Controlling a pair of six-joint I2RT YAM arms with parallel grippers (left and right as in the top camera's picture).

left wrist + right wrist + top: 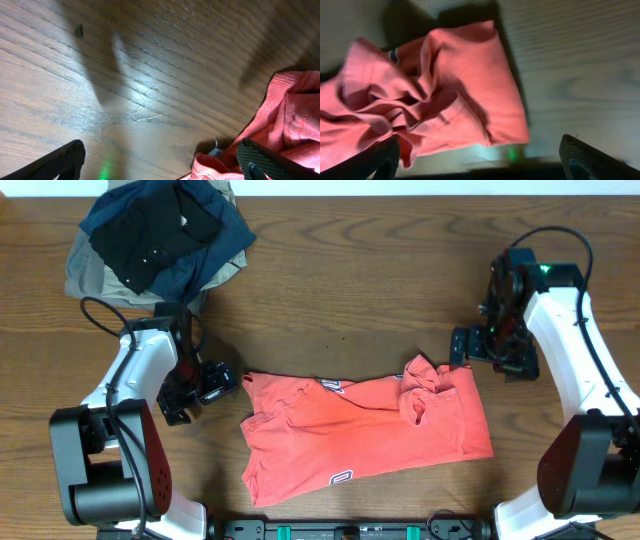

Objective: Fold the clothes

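The coral-red T-shirt [365,430] lies crumpled and partly folded on the wooden table, with a bunched fold at its upper right [420,385]. My left gripper [228,383] is open just left of the shirt's upper left corner. In the left wrist view the gripper [160,167] holds nothing, and the shirt's edge [295,110] with a white label [216,149] lies by its right finger [265,160]. My right gripper [456,348] is open beside the shirt's upper right corner. In the right wrist view this gripper [480,162] is empty, hovering above the rumpled cloth [450,85].
A pile of black, navy and khaki garments [160,235] sits at the table's far left corner. Bare wood [350,290] stretches behind the shirt. Both arm bases stand at the front edge, left [110,470] and right [590,470].
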